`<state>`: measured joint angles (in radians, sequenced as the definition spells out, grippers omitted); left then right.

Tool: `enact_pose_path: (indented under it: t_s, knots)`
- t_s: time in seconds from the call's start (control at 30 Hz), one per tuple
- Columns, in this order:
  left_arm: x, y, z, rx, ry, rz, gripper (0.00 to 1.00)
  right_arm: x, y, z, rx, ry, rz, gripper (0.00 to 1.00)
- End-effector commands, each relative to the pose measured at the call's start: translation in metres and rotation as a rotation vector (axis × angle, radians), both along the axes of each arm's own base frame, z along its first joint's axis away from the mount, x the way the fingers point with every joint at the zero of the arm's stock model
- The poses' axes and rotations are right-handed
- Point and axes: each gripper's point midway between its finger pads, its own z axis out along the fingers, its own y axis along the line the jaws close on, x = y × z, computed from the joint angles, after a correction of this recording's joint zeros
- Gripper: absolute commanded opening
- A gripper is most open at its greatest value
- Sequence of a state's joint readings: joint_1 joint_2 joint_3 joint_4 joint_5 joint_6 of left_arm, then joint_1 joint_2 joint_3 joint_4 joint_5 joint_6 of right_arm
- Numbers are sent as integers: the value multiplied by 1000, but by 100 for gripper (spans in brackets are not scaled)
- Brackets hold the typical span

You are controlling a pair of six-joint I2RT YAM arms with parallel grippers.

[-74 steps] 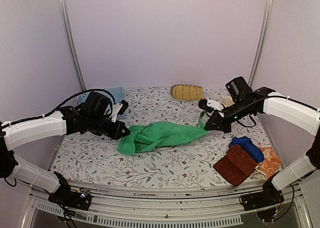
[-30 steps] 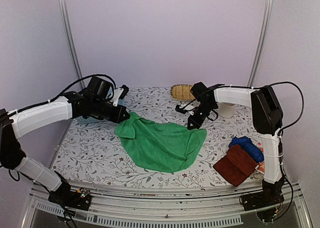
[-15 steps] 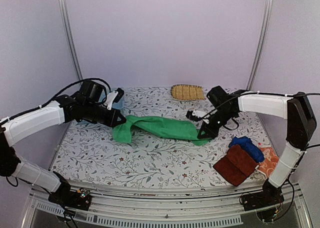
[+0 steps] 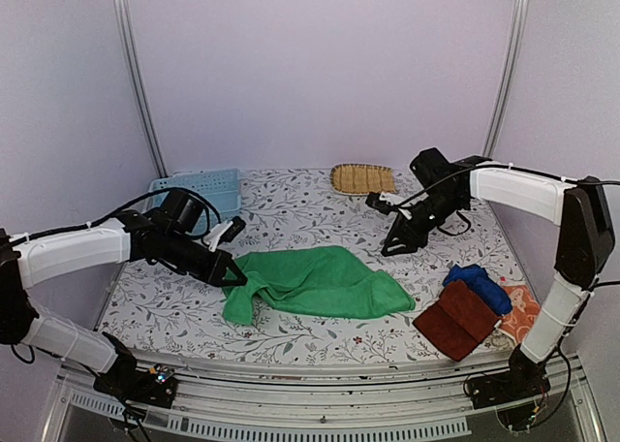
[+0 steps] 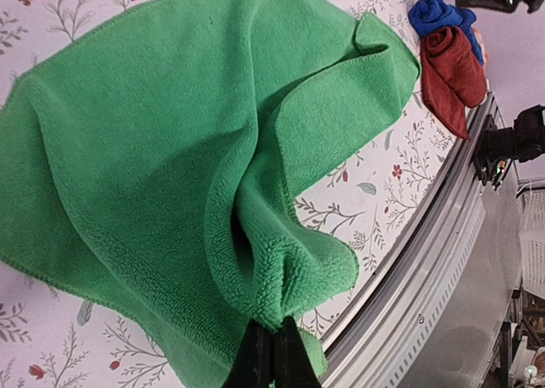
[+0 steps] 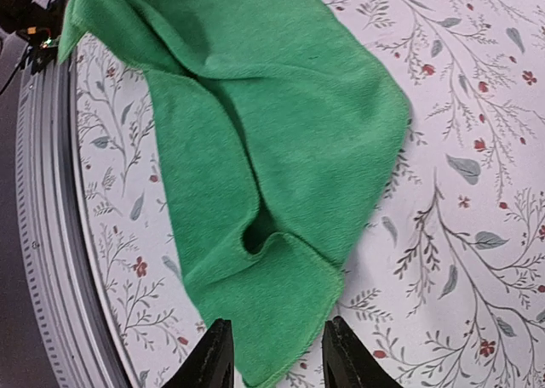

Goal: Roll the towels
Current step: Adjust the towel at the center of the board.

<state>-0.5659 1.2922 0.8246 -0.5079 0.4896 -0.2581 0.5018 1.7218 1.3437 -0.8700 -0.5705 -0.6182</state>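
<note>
Green towel [image 4: 315, 282] runs left to right; our left tool [image 4: 231, 275] pinches its left end. Our right tool [image 4: 392, 248] — jaws apart, empty — hangs just beyond its far-right corner.

Your top view looks down from above and behind the arm bases, faces the back wall, and takes in the whole flowered table [image 4: 291, 209]. Your left wrist view sits close over the green towel [image 5: 153, 133], looking across it toward the table's front rail [image 5: 426, 269]. Your right wrist view looks down on that same towel from farther off; all three views share it.
</note>
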Motion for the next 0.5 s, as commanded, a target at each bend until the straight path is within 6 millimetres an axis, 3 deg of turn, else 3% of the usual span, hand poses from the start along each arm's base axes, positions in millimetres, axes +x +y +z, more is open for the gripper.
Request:
enact_pose_path:
  t_s: [0.0,0.17,0.47]
  knots:
    - [-14,-4,-14,-9,66,-29,0,34,1,-32,-57,46,-115,40]
    - [-18,-5,-26,7,90,-32,0,34,4,-59,-93,133,-110,45]
    - [-20,-5,-37,20,106,-40,0,25,-7,-87,-158,180,-119,47]
